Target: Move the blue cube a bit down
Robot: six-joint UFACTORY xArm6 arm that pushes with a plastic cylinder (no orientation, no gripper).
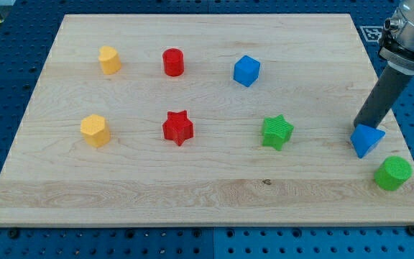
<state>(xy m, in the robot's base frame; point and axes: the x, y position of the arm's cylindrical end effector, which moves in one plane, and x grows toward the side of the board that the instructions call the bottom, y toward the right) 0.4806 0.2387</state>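
Observation:
The blue cube sits on the wooden board in the upper middle, right of the red cylinder. My tip is at the view's right, touching the top edge of a blue triangular block. The tip is far to the right of and below the blue cube. The dark rod slants up to the top right corner.
A green cylinder lies at the lower right, just below the blue triangular block. A green star and a red star lie mid-board. Two yellow blocks are on the left.

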